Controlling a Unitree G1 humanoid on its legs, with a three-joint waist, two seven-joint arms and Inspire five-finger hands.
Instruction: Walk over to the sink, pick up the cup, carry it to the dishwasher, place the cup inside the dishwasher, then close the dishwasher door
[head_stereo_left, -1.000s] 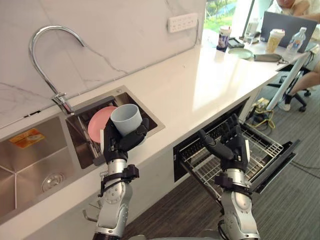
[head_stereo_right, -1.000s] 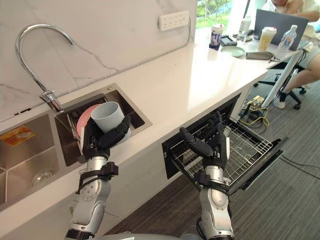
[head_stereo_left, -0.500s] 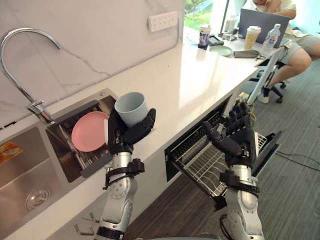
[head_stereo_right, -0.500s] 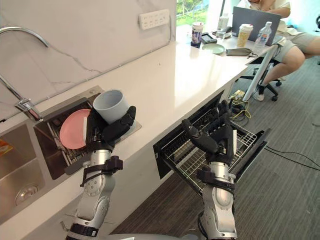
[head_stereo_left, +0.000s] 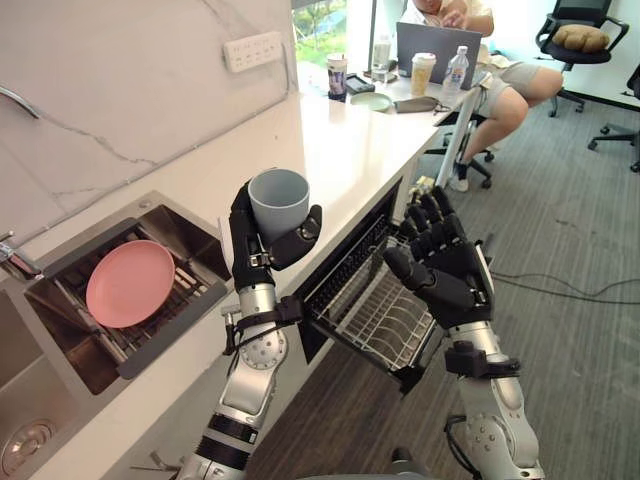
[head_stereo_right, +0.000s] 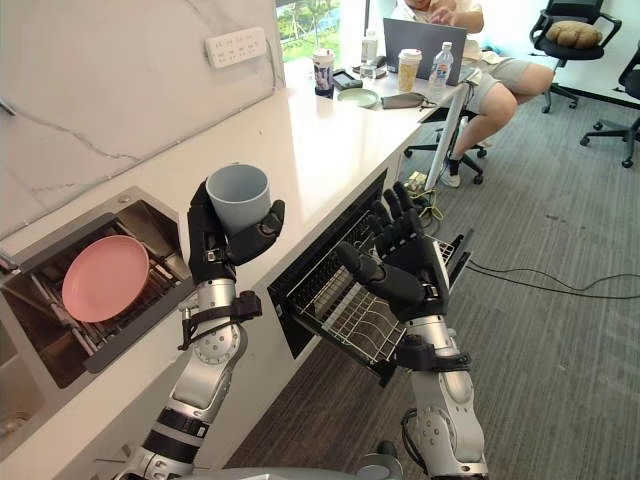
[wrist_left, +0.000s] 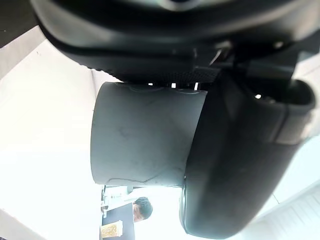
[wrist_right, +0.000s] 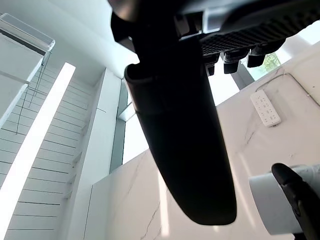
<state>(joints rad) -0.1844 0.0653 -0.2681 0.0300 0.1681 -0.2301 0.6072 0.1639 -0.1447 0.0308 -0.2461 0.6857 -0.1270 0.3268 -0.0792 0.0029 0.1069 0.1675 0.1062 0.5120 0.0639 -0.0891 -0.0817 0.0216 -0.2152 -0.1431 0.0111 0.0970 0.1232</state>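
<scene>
the cup (head_stereo_left: 279, 200) is clear of the sink (head_stereo_left: 196, 240) now, upright over the counter's (head_stereo_left: 330, 140) front edge beside the open dishwasher (head_stereo_left: 345, 270), left hand (head_stereo_left: 250, 250) curled round its base. right hand (head_stereo_left: 450, 285) hangs above the pulled-out rack (head_stereo_left: 385, 325), fingers spread, empty. pink plate (head_stereo_left: 130, 283) sits in the sink.
</scene>
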